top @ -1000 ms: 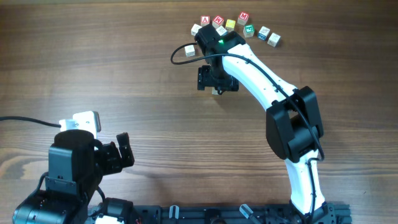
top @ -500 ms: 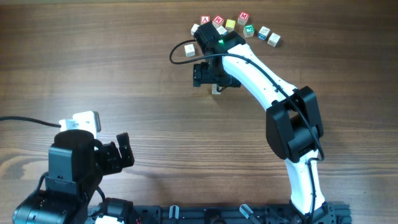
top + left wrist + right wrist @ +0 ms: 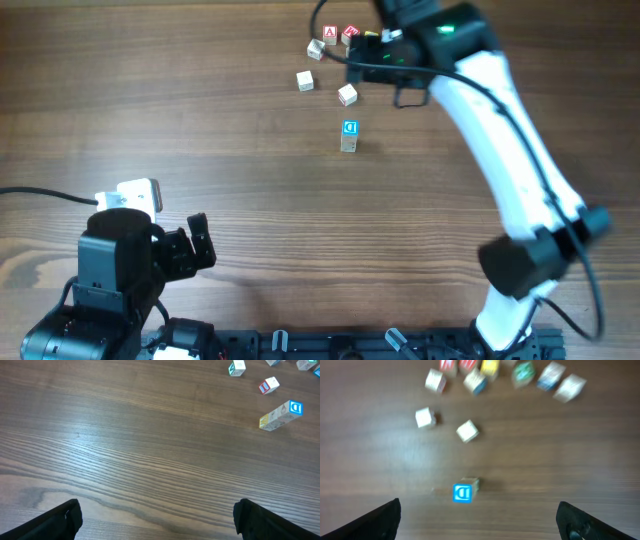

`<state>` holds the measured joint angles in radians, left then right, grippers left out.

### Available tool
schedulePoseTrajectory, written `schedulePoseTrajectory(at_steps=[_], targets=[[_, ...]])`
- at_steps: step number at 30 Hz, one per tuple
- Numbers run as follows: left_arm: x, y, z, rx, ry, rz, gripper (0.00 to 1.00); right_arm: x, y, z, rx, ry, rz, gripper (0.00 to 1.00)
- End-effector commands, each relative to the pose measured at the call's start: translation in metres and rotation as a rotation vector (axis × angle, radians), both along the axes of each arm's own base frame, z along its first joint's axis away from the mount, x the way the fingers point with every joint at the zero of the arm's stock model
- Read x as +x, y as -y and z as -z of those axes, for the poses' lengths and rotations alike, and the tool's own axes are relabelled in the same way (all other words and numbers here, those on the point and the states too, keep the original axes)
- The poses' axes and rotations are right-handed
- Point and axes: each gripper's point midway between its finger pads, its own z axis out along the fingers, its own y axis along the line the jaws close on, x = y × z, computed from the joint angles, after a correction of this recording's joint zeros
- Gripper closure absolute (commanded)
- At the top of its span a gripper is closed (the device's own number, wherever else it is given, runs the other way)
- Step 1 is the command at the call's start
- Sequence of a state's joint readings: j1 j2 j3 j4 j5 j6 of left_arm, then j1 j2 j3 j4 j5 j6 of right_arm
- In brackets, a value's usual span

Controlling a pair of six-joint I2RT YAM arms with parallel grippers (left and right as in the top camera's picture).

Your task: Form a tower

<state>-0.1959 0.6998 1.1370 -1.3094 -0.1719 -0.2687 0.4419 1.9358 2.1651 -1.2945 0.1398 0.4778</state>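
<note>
- Right gripper (image 3: 478, 519): jaws spread wide, nothing between them; both fingers (image 3: 372, 521) sit at the lower corners of the right wrist view.
- Overhead, it hangs over the far side of the table (image 3: 200, 110), near the row of cubes (image 3: 340, 34) and apart from the tower.
- Tower (image 3: 348, 137): two cubes, stacked and standing free, with no finger touching.
- Top: D cube (image 3: 349, 128), white letter on a blue face. Below it: pale cube (image 3: 347, 146); its markings are too faint to read.
- In the right wrist view the tower (image 3: 465, 490) lies between the two fingers and farther out on the wood; this frame is blurred.
- Two loose cubes (image 3: 305, 80) lie beyond the tower, apart from it and from each other; the nearer one (image 3: 347, 95) is just past the tower.
- Back row: red-lettered, yellow and green-faced cubes, partly hidden overhead by the right arm.
- Left gripper (image 3: 157, 519): released, jaws wide and empty, low at the near left of the table, well apart from the tower (image 3: 281, 414).
</note>
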Motion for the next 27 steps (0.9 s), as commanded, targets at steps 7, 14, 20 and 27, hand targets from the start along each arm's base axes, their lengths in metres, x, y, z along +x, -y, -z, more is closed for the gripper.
schedulePoseTrajectory(at_steps=[7,14,20,27], targets=[[0.0,-0.003,-0.001,0.003,0.008,-0.017,0.0,-0.074,0.071,-0.149,-0.033,0.356,0.018,0.01],[0.0,-0.003,-0.001,0.003,0.008,-0.017,0.0,-0.114,0.087,-0.176,0.001,0.411,0.014,0.0],[0.0,-0.003,-0.001,0.003,0.008,-0.017,0.0,-0.114,0.107,-0.176,-0.168,0.421,0.001,0.0],[0.0,-0.003,-0.001,0.003,0.008,-0.017,0.0,-0.107,0.118,-0.19,-0.21,0.488,0.061,0.0]])
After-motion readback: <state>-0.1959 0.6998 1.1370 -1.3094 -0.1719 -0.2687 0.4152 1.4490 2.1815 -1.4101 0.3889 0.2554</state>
